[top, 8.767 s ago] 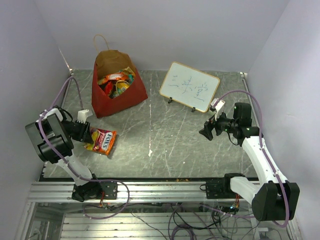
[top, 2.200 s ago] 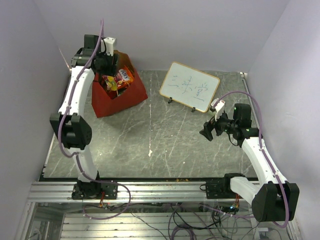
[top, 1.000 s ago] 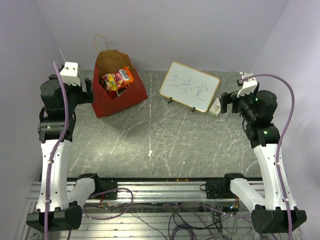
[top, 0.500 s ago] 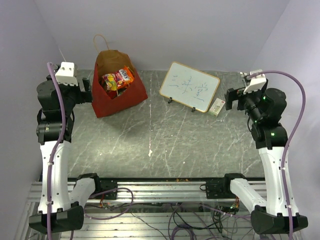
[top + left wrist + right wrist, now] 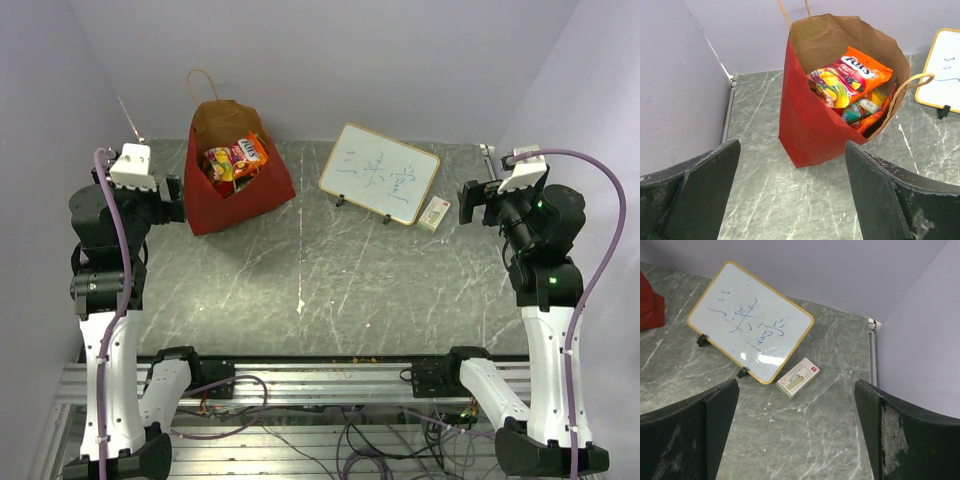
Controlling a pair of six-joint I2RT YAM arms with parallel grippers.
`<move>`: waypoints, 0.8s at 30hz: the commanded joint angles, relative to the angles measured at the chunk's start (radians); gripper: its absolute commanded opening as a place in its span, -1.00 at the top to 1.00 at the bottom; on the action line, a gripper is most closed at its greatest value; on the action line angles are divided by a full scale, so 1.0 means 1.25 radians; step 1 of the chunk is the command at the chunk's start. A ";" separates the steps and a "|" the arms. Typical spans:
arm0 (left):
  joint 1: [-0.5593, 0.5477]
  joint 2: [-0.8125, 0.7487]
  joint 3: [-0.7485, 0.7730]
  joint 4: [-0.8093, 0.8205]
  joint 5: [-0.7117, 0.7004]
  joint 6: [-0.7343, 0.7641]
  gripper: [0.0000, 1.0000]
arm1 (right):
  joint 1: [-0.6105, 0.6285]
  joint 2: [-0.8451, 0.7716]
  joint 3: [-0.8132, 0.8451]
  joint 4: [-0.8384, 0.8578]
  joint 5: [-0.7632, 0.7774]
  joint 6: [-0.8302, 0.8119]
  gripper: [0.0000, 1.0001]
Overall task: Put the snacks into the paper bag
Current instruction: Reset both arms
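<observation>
From above, the paper bag stood at about 11 o'clock on the table, mouth open, one loop handle rising at its 12 o'clock. The snacks sat inside it, an orange packet on top and poking above the rim. The left gripper hung in the air at the bag's 9 o'clock, just beside its red wall, jaws spread and holding nothing. A whiteboard leaned on its feet at about 1 o'clock on the table, with a small white box touching or nearly touching its 4 o'clock corner. The right gripper hovered at the box's 3 o'clock, released and empty.

In the left wrist view, both dark fingers stood wide apart at 7 and 5 o'clock, bare table between them. The bag filled 12 o'clock, brown inside, with the orange packet lying tilted over teal, yellow and red packs. A tan handle drooped over the rim at the bag's 3 o'clock.

In the right wrist view, the fingers were likewise spread, clear of everything. The whiteboard lay at 11 o'clock, the box at the centre, flat on the table, and a red corner of the bag showed at 9 o'clock.
</observation>
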 commanded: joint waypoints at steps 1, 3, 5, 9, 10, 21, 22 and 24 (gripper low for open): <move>0.015 -0.011 -0.027 -0.001 0.017 -0.008 -0.92 | -0.020 -0.007 0.013 0.000 -0.008 0.016 -1.00; 0.022 -0.019 -0.038 -0.001 0.020 -0.009 -0.91 | -0.026 -0.003 0.007 0.004 -0.018 0.019 -1.00; 0.032 -0.030 -0.050 0.000 0.033 -0.011 -0.92 | -0.031 0.005 0.005 0.007 -0.032 0.021 -1.00; 0.080 -0.064 -0.088 0.022 0.100 -0.030 -0.91 | -0.039 0.024 0.011 0.001 -0.033 0.010 -1.00; 0.097 -0.074 -0.098 0.034 0.116 -0.039 -0.92 | -0.039 0.027 0.014 0.000 -0.030 0.004 -1.00; 0.140 -0.029 -0.094 0.057 0.142 -0.046 -0.92 | -0.039 0.039 0.003 -0.011 -0.048 -0.012 -1.00; 0.140 -0.014 -0.082 0.045 0.145 -0.038 -0.92 | -0.039 0.041 0.003 -0.012 -0.051 -0.012 -1.00; 0.140 0.024 -0.053 0.016 0.147 -0.018 -0.92 | -0.039 0.046 0.006 -0.014 -0.054 -0.012 -1.00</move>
